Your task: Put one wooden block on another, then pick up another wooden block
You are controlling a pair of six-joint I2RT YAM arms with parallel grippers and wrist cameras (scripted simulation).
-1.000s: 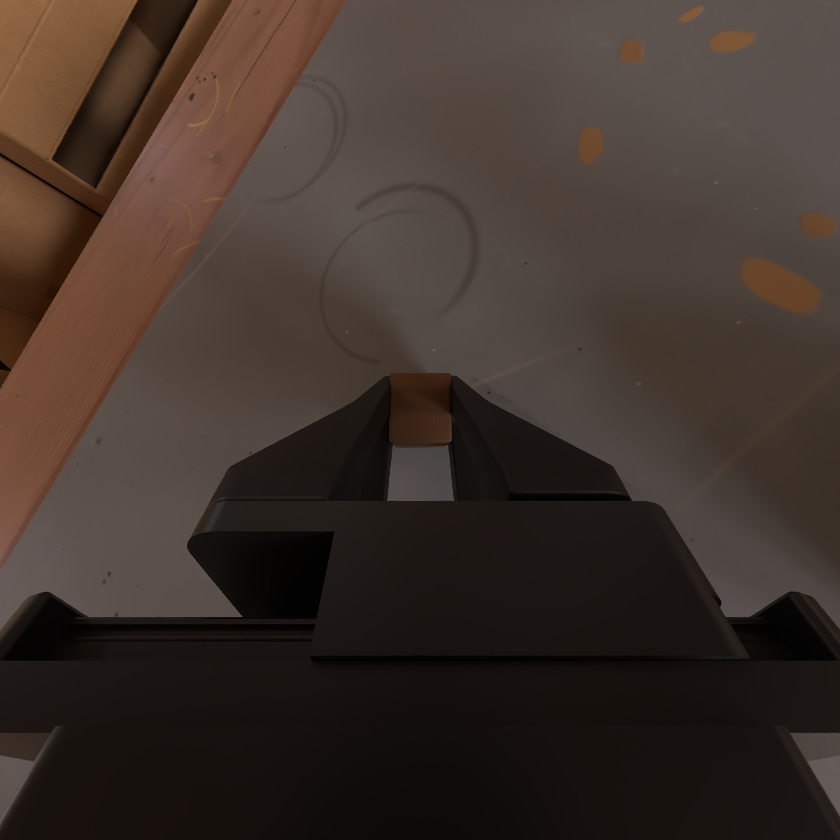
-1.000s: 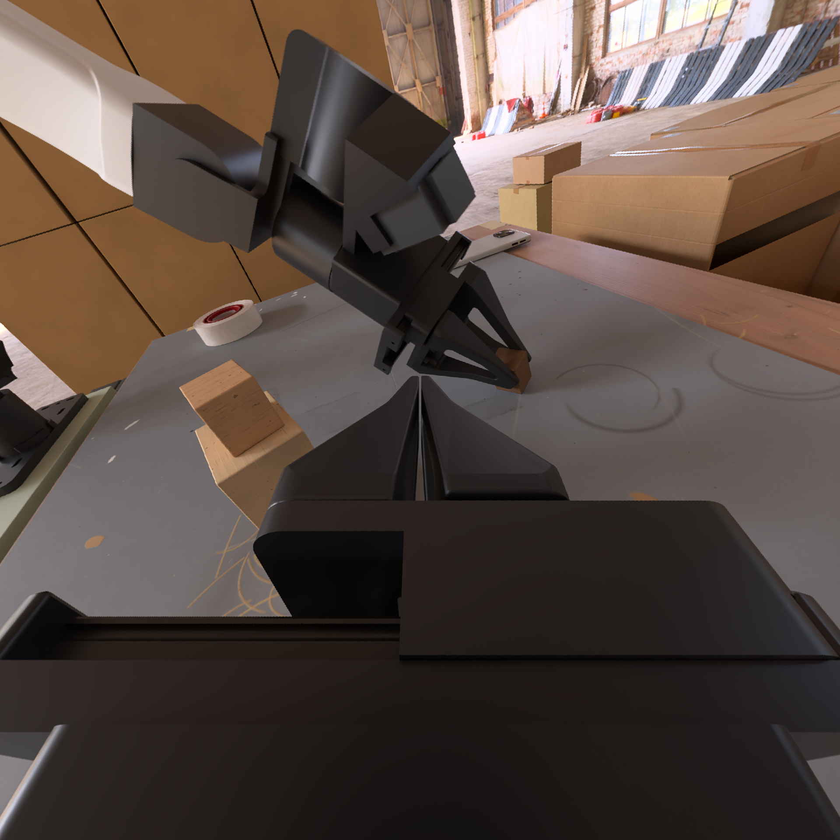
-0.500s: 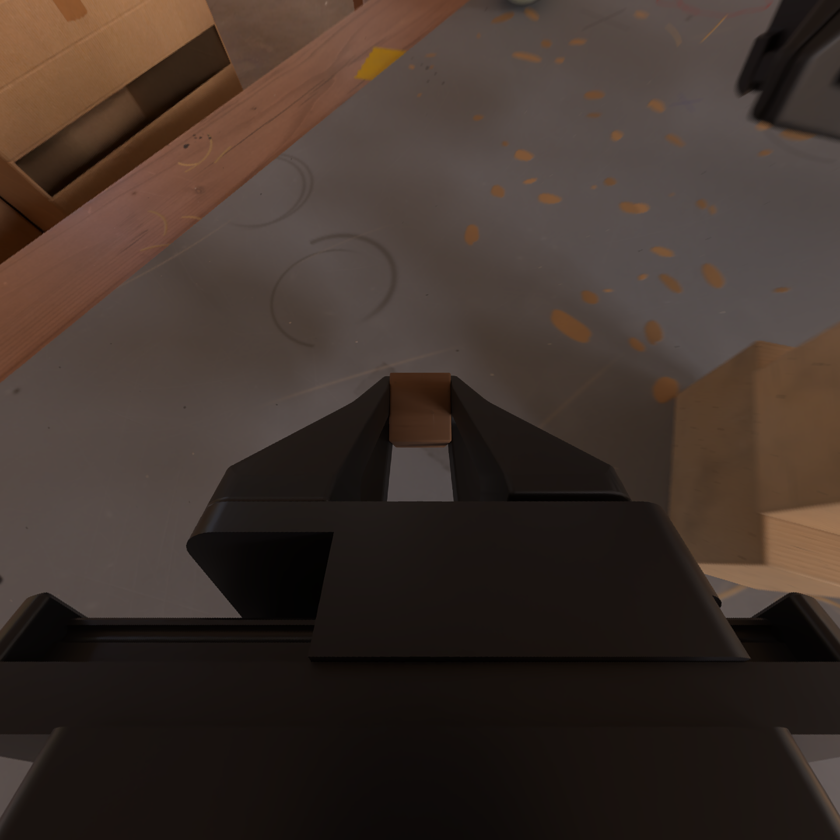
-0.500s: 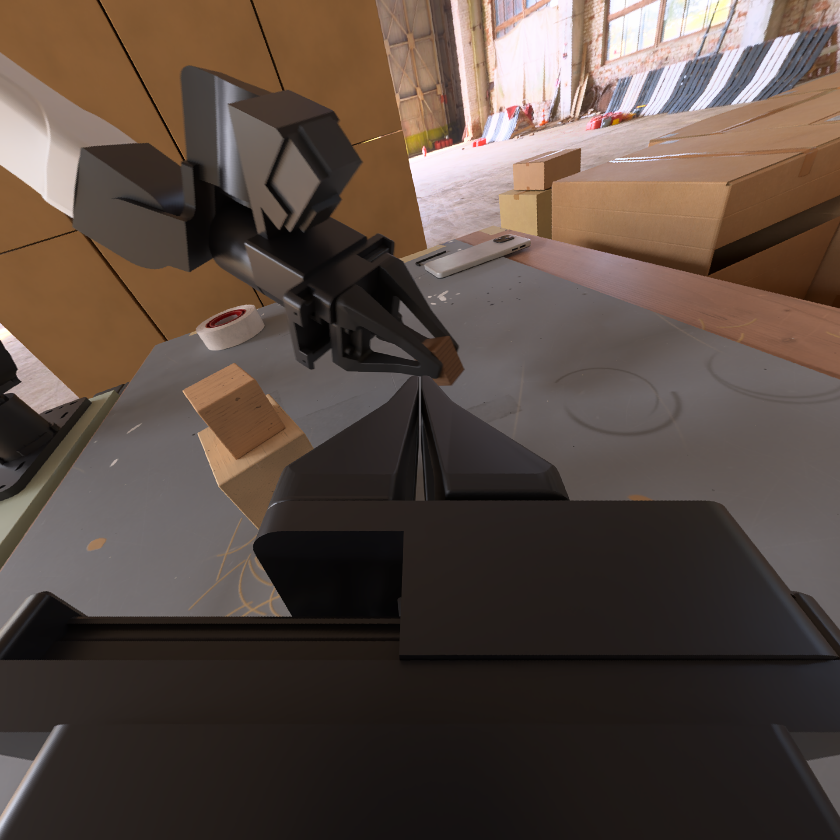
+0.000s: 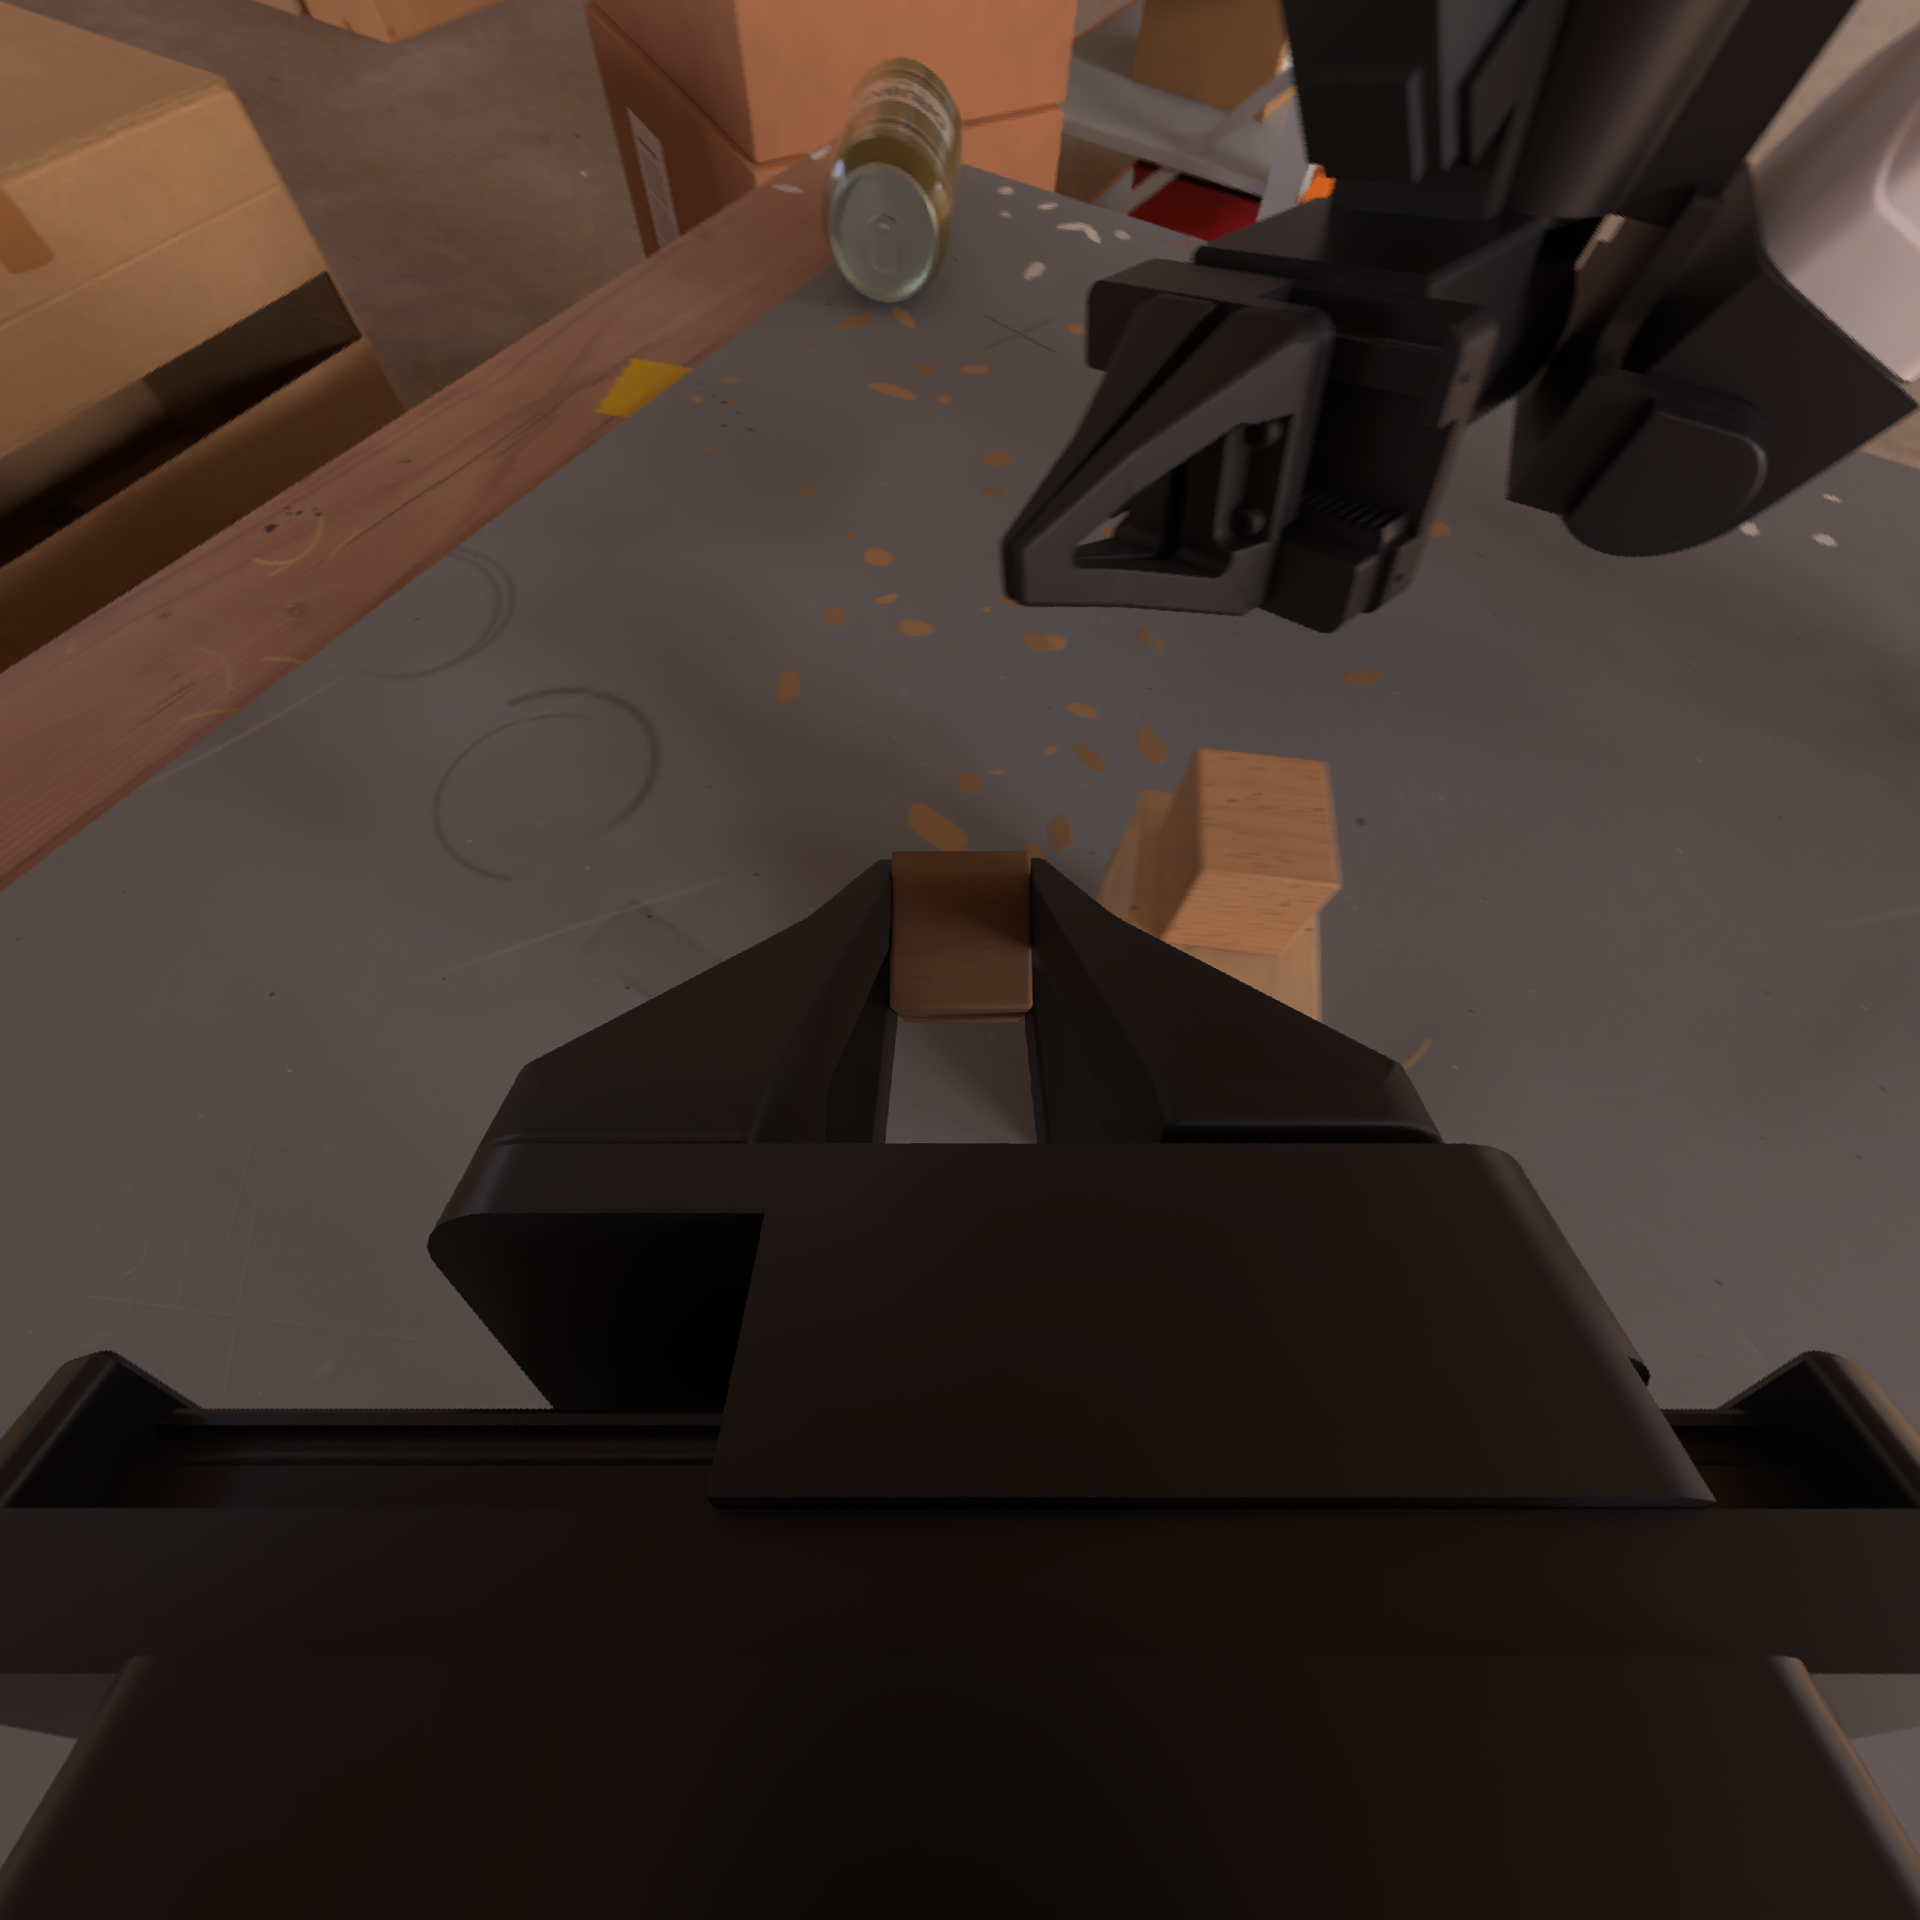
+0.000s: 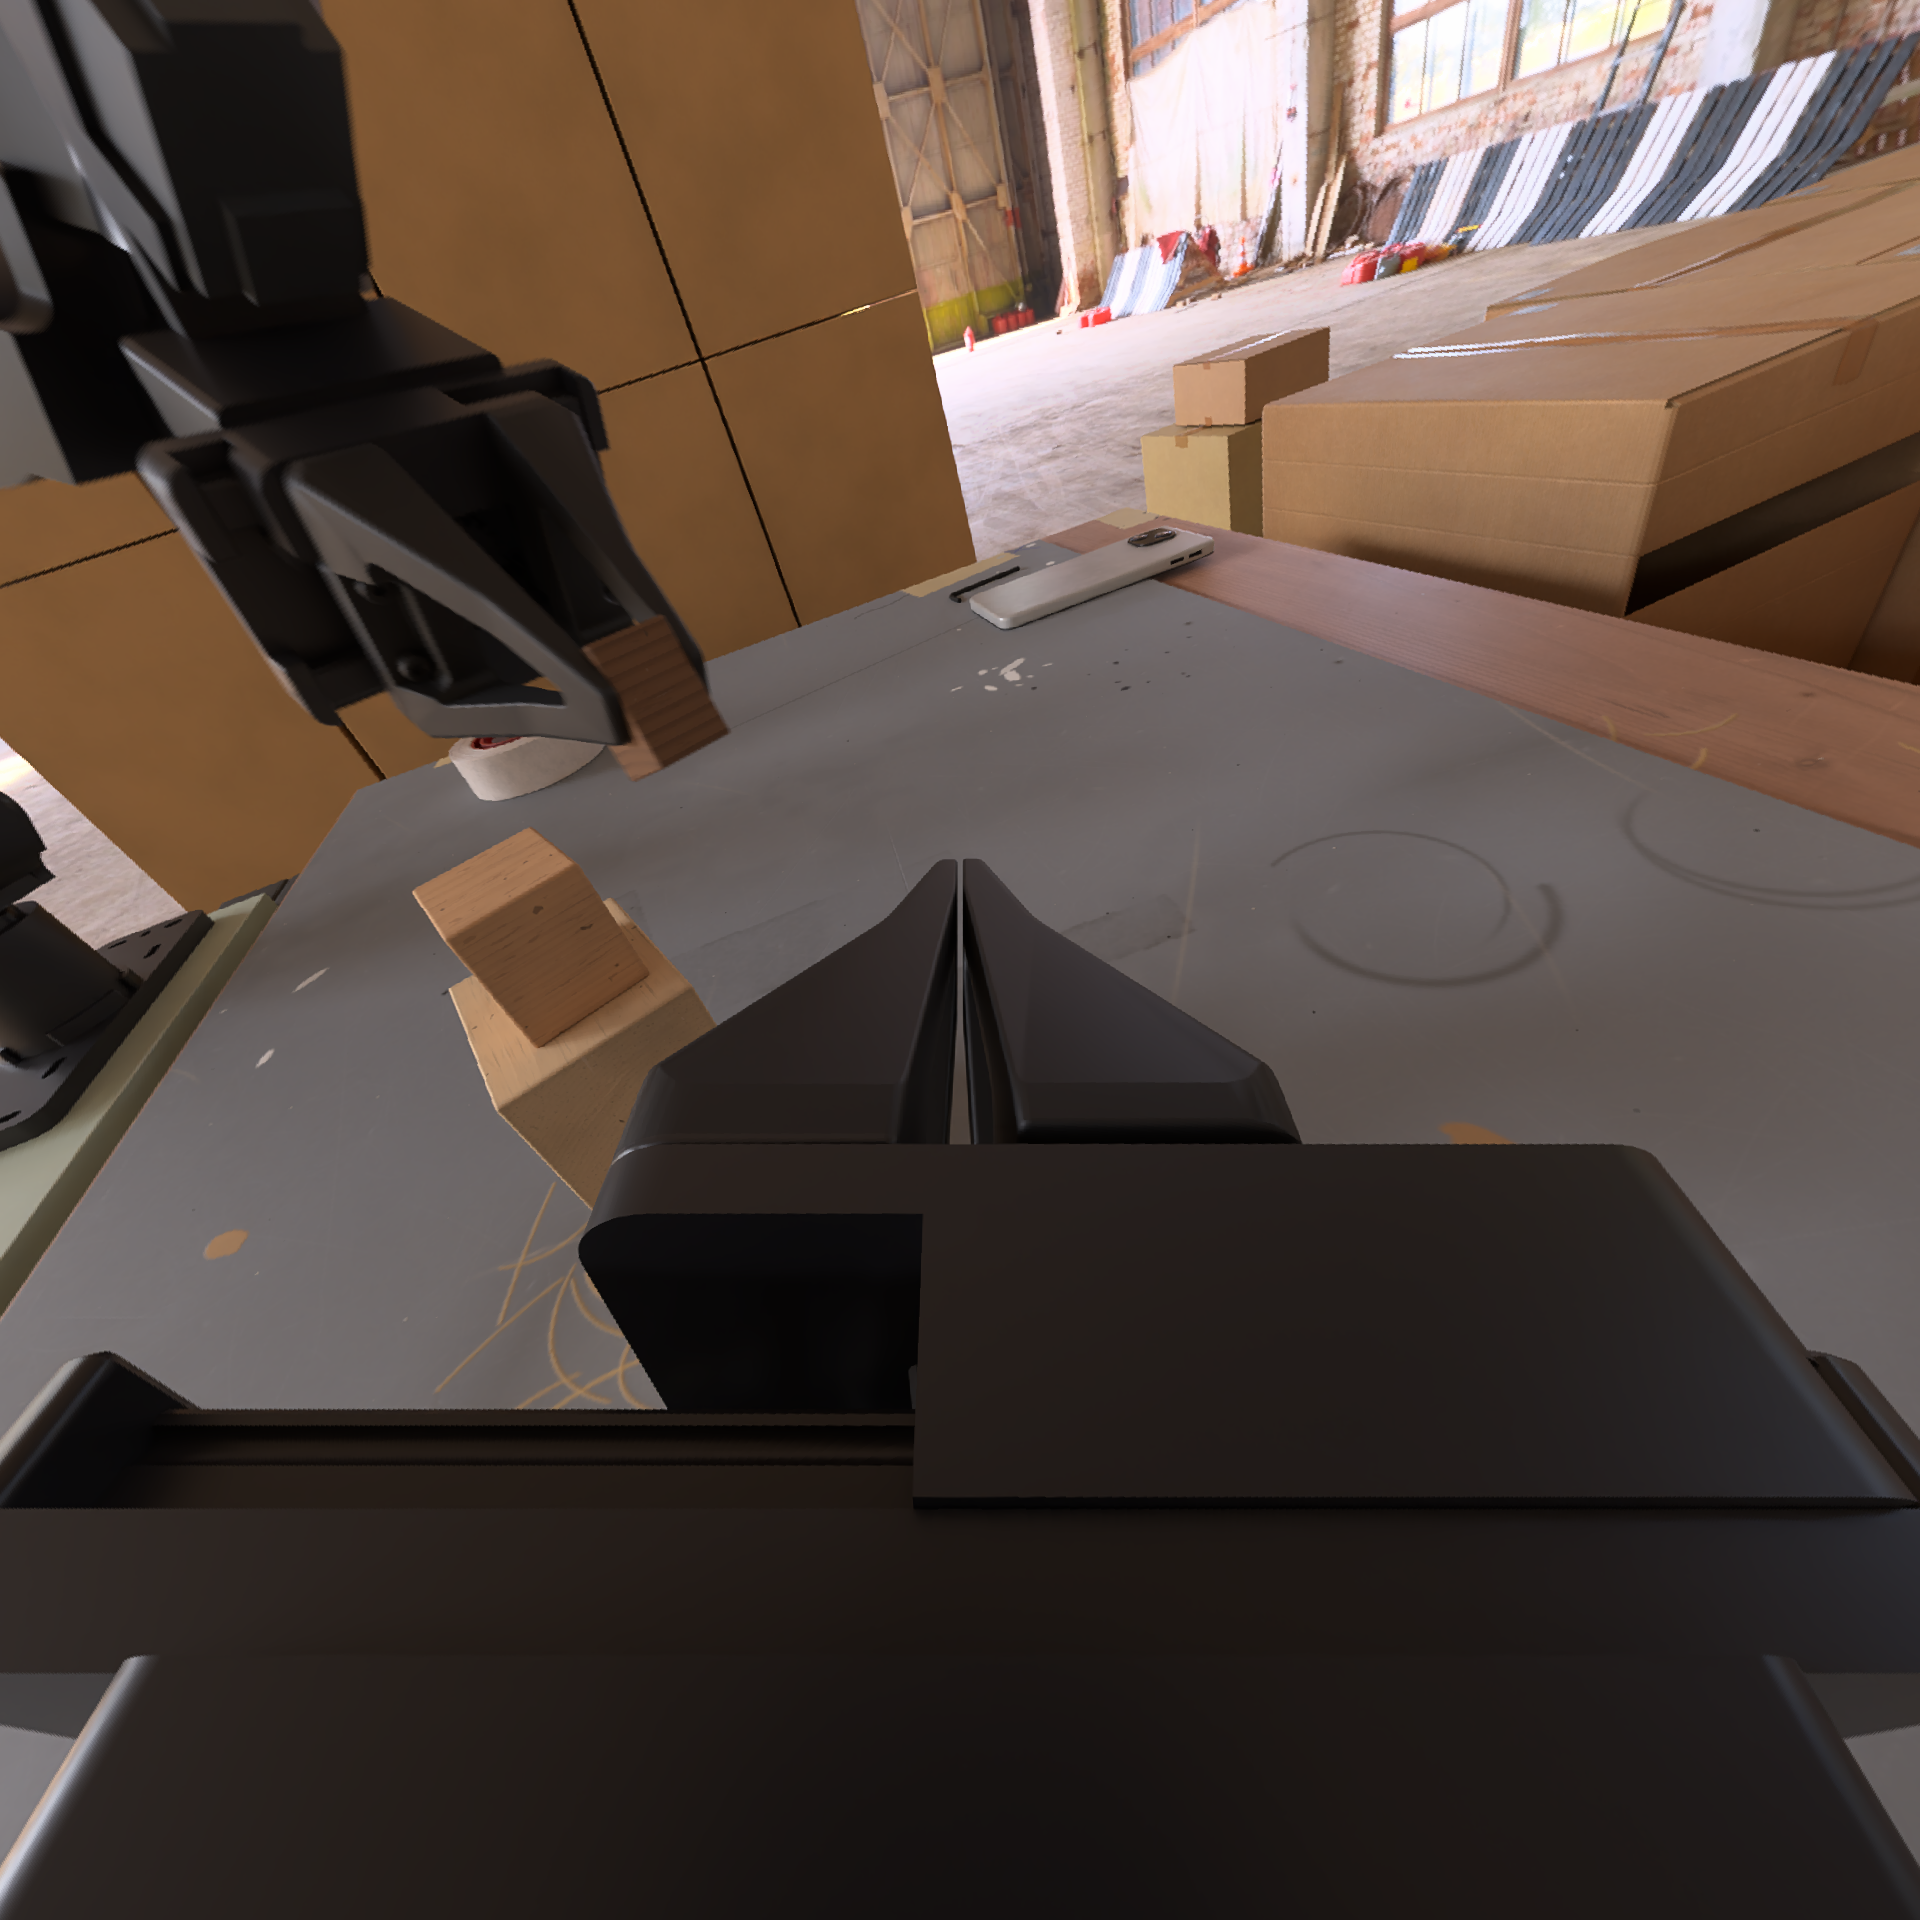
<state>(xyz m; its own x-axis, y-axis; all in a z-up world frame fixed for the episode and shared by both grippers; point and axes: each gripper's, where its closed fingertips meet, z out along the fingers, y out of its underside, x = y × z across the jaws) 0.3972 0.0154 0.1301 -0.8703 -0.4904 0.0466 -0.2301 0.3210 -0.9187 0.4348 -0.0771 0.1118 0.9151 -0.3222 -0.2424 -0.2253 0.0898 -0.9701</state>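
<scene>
- The dark wooden block (image 5: 961, 930) is held pinched between the fingers of the left gripper (image 5: 961, 883); a second ago it was low by the grey table (image 5: 312, 1039), and now it is seen raised clear, upper left in the right wrist view.
- The pale small block (image 6: 535, 930) is seen resting tilted on the larger block (image 6: 582, 1070), left of centre; the stack is judged done.
- The right gripper (image 6: 960, 868) is kept closed on nothing; the pick-up looks complete.
</scene>
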